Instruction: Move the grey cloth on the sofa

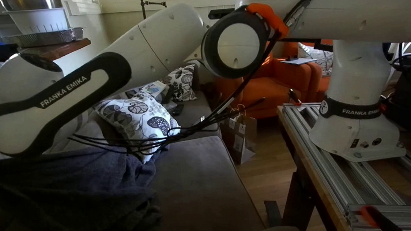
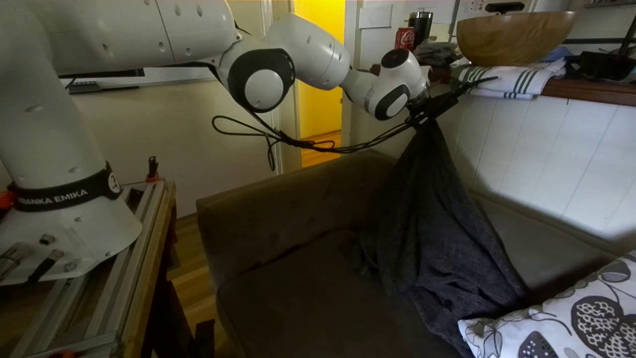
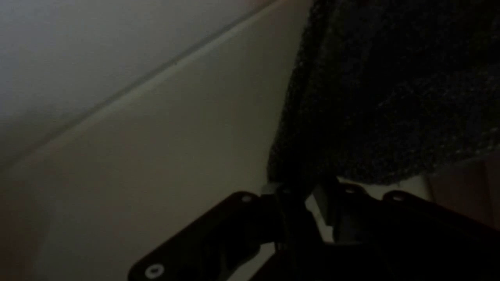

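The dark grey cloth [image 1: 68, 192] hangs from my gripper [image 2: 423, 122]. Its top is gathered to a point at the fingers, and its lower part spreads onto the sofa [image 2: 308, 298]. In an exterior view the cloth [image 2: 437, 233] falls in a tall cone toward the back of the sofa seat. Its lower end lies against the patterned pillow [image 2: 586, 313]. In the dark wrist view the fingers [image 3: 300, 191] are closed on the edge of the cloth [image 3: 390, 97], which fills the upper right. The sofa [image 1: 199, 182] also shows in an exterior view, where the gripper is hardly visible at the left edge.
A wooden counter [image 2: 591, 97] with a striped towel [image 2: 526, 82] and wooden bowl [image 2: 516, 37] stands near the gripper. White panelled wall [image 2: 551, 164] is behind the sofa. Loose cables [image 2: 343, 148] hang under the arm. A paper bag [image 1: 242, 138] stands on the floor.
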Robot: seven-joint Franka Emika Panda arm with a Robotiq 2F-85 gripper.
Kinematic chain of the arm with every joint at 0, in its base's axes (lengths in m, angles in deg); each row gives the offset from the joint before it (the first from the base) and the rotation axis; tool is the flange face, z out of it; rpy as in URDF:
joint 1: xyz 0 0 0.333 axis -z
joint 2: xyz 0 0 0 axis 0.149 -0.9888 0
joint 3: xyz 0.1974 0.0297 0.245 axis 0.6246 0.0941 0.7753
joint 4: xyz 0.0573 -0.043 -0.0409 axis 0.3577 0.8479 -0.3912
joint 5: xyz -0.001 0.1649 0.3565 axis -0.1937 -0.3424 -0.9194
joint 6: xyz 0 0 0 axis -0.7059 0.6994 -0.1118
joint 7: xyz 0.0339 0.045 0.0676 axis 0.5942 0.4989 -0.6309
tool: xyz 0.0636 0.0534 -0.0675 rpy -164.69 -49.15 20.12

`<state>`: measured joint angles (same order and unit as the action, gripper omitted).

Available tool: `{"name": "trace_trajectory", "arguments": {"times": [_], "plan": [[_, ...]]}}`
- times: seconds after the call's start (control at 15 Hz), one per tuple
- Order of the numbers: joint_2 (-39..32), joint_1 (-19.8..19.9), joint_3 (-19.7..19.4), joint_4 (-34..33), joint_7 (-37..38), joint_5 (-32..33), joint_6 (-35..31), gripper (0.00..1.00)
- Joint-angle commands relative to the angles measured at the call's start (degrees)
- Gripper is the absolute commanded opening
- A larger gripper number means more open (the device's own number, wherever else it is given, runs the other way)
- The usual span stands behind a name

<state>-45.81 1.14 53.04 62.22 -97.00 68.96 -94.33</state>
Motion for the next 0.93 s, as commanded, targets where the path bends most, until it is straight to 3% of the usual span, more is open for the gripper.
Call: {"name": "trace_trajectory", "arguments": {"times": [0.0, 0.33, 0.47, 0.73, 0.87], "plan": [[-0.3, -0.5, 1.7, -2.0, 1.1, -1.7, 2.0, 0.5], [1.2, -0.2, -0.6, -1.9, 15.2, -3.1, 11.4, 0.84], [0.9, 0.4, 2.5, -2.9, 14.8, -3.7, 13.4, 0.98], [1.8, -0.6, 0.3, -3.6, 21.4, -2.5, 16.9, 1.0], [3.5, -0.9, -1.4, -2.6, 27.3, -2.3, 22.2, 1.0]]}}
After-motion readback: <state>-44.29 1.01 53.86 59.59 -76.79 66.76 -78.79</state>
